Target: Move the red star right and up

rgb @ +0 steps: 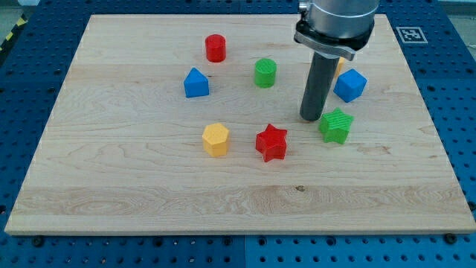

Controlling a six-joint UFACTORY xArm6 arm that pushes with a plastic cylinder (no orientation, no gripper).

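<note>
The red star (271, 142) lies on the wooden board a little right of the view's middle. My tip (310, 117) rests on the board up and to the right of the star, with a gap between them. The green star (335, 125) sits just right of my tip, very close to it. The yellow hexagon block (216, 139) lies left of the red star.
A red cylinder (216, 48), a green cylinder (265, 73) and a blue house-shaped block (196, 83) stand toward the view's top. A blue cube (349, 85) sits right of the rod, with a yellow block partly hidden behind the rod. The board (111, 193) ends in blue pegboard.
</note>
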